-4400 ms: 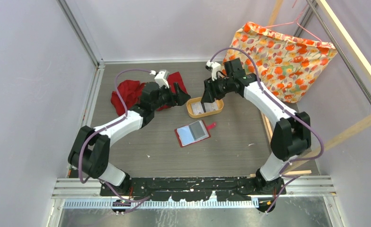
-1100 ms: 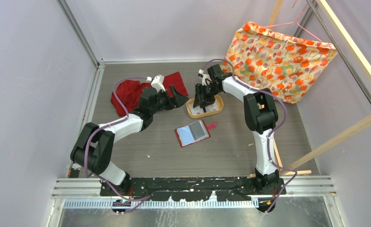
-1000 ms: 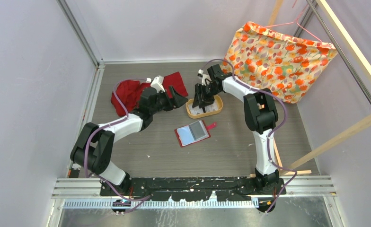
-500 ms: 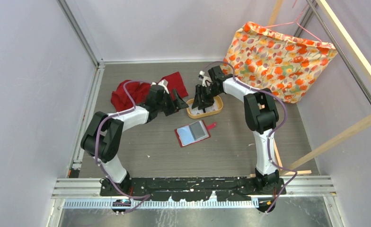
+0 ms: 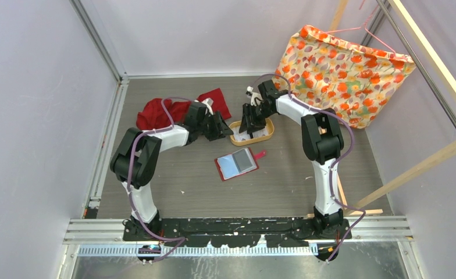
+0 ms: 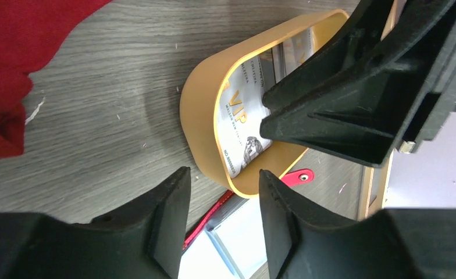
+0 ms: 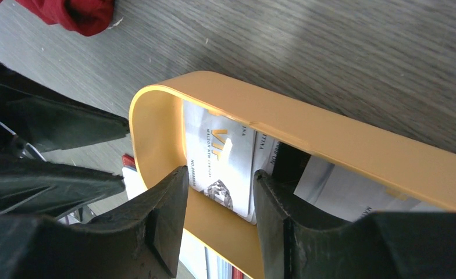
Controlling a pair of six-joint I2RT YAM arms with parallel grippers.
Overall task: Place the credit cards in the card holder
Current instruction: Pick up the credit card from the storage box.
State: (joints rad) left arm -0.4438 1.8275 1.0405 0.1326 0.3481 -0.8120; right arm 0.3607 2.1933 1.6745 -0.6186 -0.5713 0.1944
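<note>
Several credit cards lie in an oval tan tray point(image 5: 266, 138). A pale one marked VIP point(image 7: 220, 154) is on top, with others point(image 7: 353, 192) beside it. My right gripper point(image 7: 220, 174) reaches down into the tray, open. Its tips are on or just over the VIP card, and nothing is pinched between them. My left gripper point(image 6: 223, 174) is open at the tray's left end point(image 6: 196, 110), whose rounded wall sits just beyond the fingertips. The red card holder point(image 5: 236, 163) lies open on the table in front of the tray, pale pockets up, with its snap tab point(image 6: 298, 176) to the right.
A crumpled red cloth point(image 5: 159, 110) lies behind the left arm. A floral bag point(image 5: 345, 72) hangs at the back right, near a wooden frame. The two grippers are close together over the tray's left half.
The left arm has come down by the tray's end, and its jaws have narrowed. The right gripper, earlier above the tray, has stayed down inside it for the last second.
</note>
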